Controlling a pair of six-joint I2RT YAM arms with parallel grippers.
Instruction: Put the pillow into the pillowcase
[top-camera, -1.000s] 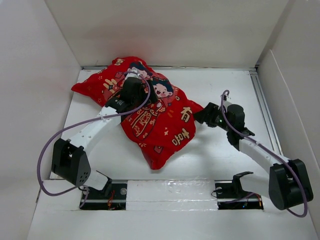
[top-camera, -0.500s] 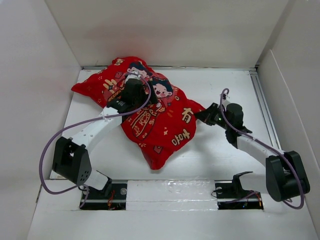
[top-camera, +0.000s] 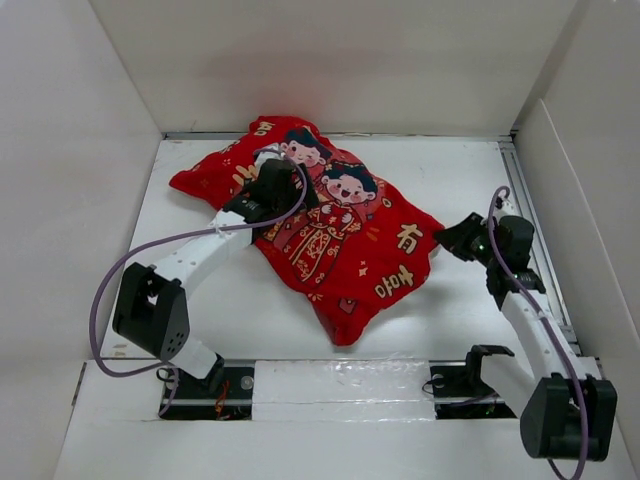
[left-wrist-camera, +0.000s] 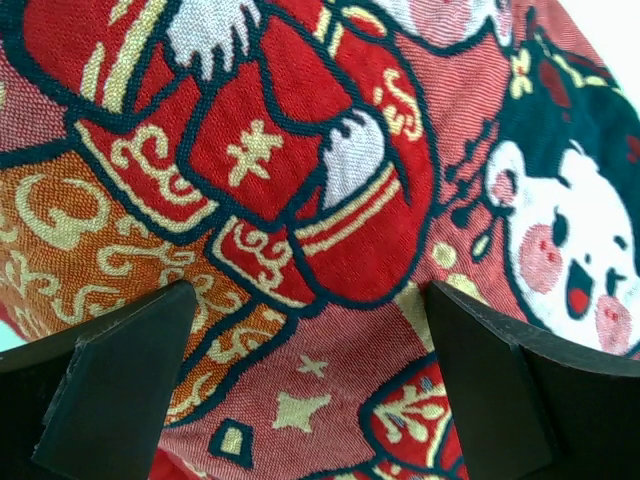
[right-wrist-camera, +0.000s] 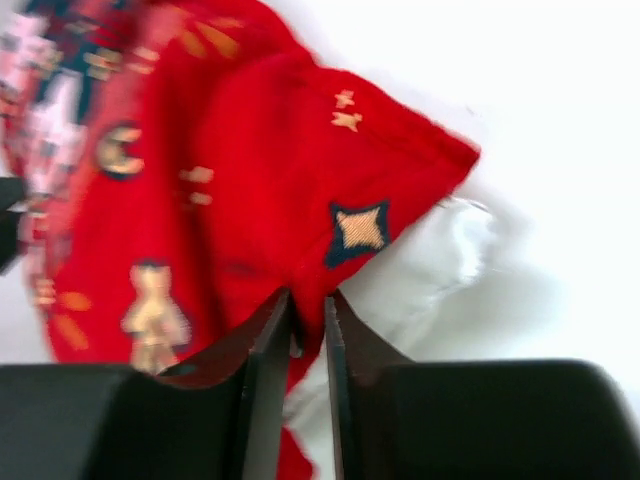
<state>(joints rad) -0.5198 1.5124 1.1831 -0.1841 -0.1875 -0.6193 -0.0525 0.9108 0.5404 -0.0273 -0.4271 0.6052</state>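
While the pillowcase (top-camera: 335, 240) is spread aslant on the table (top-camera: 240, 310), plumped up and filled, a white corner of the pillow (right-wrist-camera: 430, 265) is seen poking out at the pillowcase's right corner. The red hem at that corner is pinched by the right gripper (right-wrist-camera: 308, 305), its fingers drawn almost together on the cloth. The left gripper (left-wrist-camera: 310, 300) is held over the pillowcase's left half, fingers spread wide apart; whether the cloth is touched cannot be told.
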